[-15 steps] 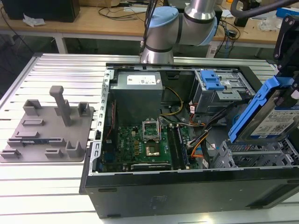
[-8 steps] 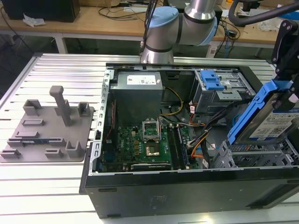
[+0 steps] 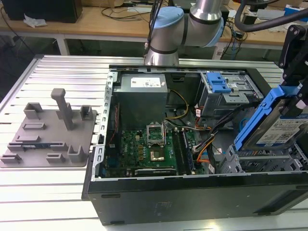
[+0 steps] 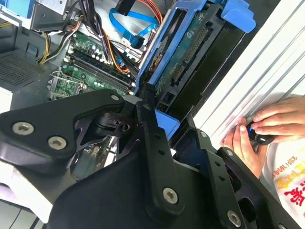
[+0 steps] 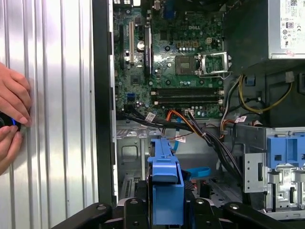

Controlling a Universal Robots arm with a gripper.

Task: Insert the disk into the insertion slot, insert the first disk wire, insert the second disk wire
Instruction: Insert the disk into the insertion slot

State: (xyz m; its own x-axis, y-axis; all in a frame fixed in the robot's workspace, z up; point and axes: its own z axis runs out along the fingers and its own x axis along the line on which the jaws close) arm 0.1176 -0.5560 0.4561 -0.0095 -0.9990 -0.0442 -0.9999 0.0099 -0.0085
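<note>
The gripper has its jaws clamped on the disk, pinching it by the blue frame. In both wrist views you can see the black fingers on either side of that frame.

The disk isn't in yet. It hangs tilted, label up, over the insertion slot, which sits in the case corner at the exterior view's lower right. The frame's low edge is right at the cage's top rim. I can't tell if it's touching.

Room is tight on the inboard side. A bundle of cables, orange and black, runs from the motherboard straight toward the cage's open edge, and a blue one loops just beside the disk's circuit-board underside. The taller bay with the blue latch stands behind the slot, along the same wall.

Outside the case wall there's bare ribbed table. A person's hands rest there near the table's edge, holding something small and black. A grey fixture plate sits well apart, by the table's edge at the exterior view's left.
</note>
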